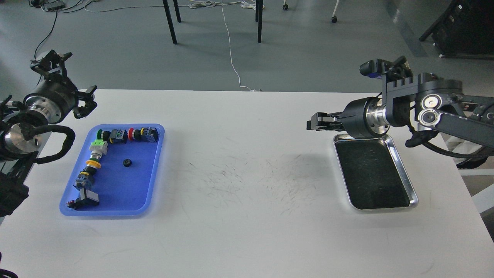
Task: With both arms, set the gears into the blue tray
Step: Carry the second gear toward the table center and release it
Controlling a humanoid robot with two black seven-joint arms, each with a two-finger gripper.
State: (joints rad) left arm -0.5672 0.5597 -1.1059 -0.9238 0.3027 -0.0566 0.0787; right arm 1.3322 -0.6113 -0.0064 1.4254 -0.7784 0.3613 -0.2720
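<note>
The blue tray (115,200) lies at the table's left. One small black gear (127,162) rests on its floor, right of the middle. My left gripper (88,102) hovers just beyond the tray's far left corner, its clawed fingers spread and nothing between them. Over the far left corner of the silver tray, my right gripper (311,125) points left with its fingers drawn together. Whether a gear sits between them does not show. No gear shows on the silver tray's dark bottom.
Several colourful push-button switches (95,148) line the blue tray's far and left sides. The silver metal tray (401,170) lies at the table's right. The white table (247,173) shows dark scuff marks in the middle. Chair legs and cables are on the floor beyond.
</note>
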